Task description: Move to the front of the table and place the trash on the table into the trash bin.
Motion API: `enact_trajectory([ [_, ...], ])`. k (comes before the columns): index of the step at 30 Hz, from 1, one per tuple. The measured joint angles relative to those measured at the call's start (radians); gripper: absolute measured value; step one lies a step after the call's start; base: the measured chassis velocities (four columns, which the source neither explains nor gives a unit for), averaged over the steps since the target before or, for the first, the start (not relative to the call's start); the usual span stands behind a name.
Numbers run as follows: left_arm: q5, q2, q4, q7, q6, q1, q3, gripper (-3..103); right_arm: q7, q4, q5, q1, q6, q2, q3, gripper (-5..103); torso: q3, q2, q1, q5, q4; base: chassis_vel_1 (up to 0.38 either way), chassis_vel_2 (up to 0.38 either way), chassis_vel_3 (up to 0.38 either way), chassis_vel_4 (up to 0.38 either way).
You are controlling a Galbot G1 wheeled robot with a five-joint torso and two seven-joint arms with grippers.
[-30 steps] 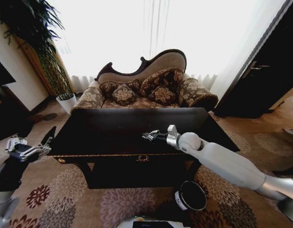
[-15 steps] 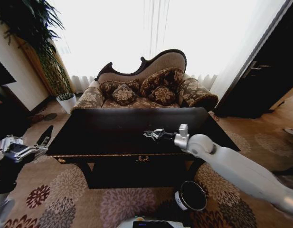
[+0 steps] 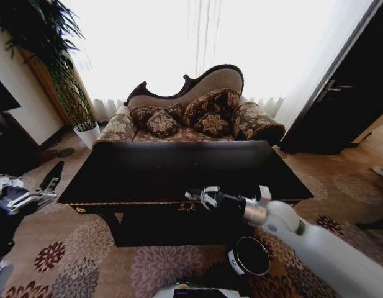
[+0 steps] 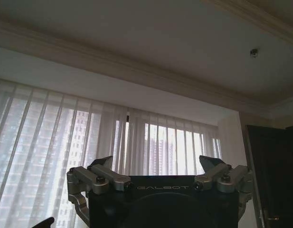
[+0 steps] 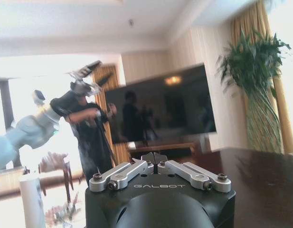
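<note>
Right tool [image 3: 202,197] hides whatever trash it may hold

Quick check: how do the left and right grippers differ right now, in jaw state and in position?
The left gripper is open, fingers wide apart; the right gripper is shut, fingertips meeting. The right gripper is at the table's front edge, near the middle; the left gripper is off the table's left end, above the carpet. The left points up at the curtains; the right lies roughly level. Both have dark bodies with silver linkages.
</note>
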Motion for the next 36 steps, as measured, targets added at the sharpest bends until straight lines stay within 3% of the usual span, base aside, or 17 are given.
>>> enact_trajectory([
  [2, -0.001, -0.001, -0.003, 0.000, -0.002, 0.002, 0.000, 100, -0.035, -0.011, -0.025, -0.057, 0.030, 0.039, 0.026, 0, 0.000, 0.000, 0.000, -0.0003, 0.0001, 0.000, 0.000, 0.000, 0.000],
  [5, -0.016, -0.005, -0.020, -0.002, -0.003, 0.005, 0.004, 100, -0.135, -0.118, -0.162, -0.205, 0.152, 0.178, 0.058, 0, 0.000, 0.000, 0.000, 0.0000, -0.0002, 0.000, 0.000, 0.000, 0.000],
  [6, -0.016, -0.005, -0.020, -0.002, -0.003, 0.005, 0.004, 100, -0.135, -0.118, -0.162, -0.205, 0.152, 0.178, 0.058, 0, 0.000, 0.000, 0.000, 0.0000, -0.0002, 0.000, 0.000, 0.000, 0.000],
  [8, -0.020, -0.007, -0.021, -0.007, 0.000, 0.003, 0.013, 100, -0.175, -0.231, -0.247, -0.242, 0.219, 0.245, 0.038, 0, 0.000, 0.000, 0.000, 0.0000, -0.0001, 0.000, 0.000, 0.000, 0.000],
  [12, -0.019, -0.008, -0.021, -0.009, 0.001, 0.002, 0.027, 100, -0.182, -0.377, -0.325, -0.230, 0.268, 0.298, 0.008, 0, 0.000, 0.000, 0.000, 0.0000, 0.0000, 0.000, 0.000, 0.000, 0.000],
  [18, -0.028, 0.004, -0.021, -0.009, 0.001, 0.003, 0.017, 100, -0.137, -0.542, -0.370, -0.177, 0.264, 0.318, 0.003, 0, 0.000, 0.000, 0.000, -0.0001, 0.0001, 0.000, 0.000, 0.000, 0.000],
  [22, -0.059, 0.028, -0.021, -0.009, 0.001, -0.002, -0.012, 100, 0.015, -0.700, -0.459, -0.123, 0.223, 0.337, 0.006, 0, 0.000, 0.000, 0.000, 0.0000, 0.0002, 0.000, 0.000, 0.000, 0.000],
  [23, -0.059, 0.028, -0.021, -0.009, 0.001, -0.002, -0.012, 100, 0.015, -0.700, -0.459, -0.123, 0.223, 0.337, 0.006, 0, 0.000, 0.000, 0.000, 0.0000, 0.0002, 0.000, 0.000, 0.000, 0.000],
  [25, -0.077, 0.045, -0.021, -0.009, 0.001, -0.007, -0.031, 100, 0.102, -0.763, -0.511, -0.103, 0.199, 0.351, 0.003, 0, 0.000, 0.000, 0.000, 0.0001, 0.0001, 0.000, 0.000, 0.000, 0.000],
  [28, -0.084, 0.055, -0.019, -0.008, 0.001, -0.010, -0.037, 100, 0.169, -0.792, -0.548, -0.093, 0.174, 0.362, 0.002, 0, 0.000, 0.000, 0.000, 0.0001, 0.0000, 0.000, 0.000, 0.000, 0.000],
  [31, -0.081, 0.064, -0.014, -0.007, 0.001, -0.014, -0.032, 100, 0.387, -0.853, -0.540, -0.065, 0.071, 0.391, -0.024, 0, 0.000, 0.000, 0.000, -0.0001, 0.0002, 0.000, 0.000, 0.000, 0.000],
  [32, -0.081, 0.064, -0.014, -0.007, 0.001, -0.014, -0.032, 100, 0.387, -0.853, -0.540, -0.065, 0.071, 0.391, -0.024, 0, 0.000, 0.000, 0.000, -0.0001, 0.0002, 0.000, 0.000, 0.000, 0.000],
  [36, -0.074, 0.085, -0.001, -0.005, 0.001, -0.021, -0.023, 100, 0.595, -0.937, -0.543, -0.040, -0.052, 0.427, -0.038, 0, 0.000, 0.000, 0.000, 0.0001, 0.0001, 0.000, 0.000, 0.000, 0.000],
])
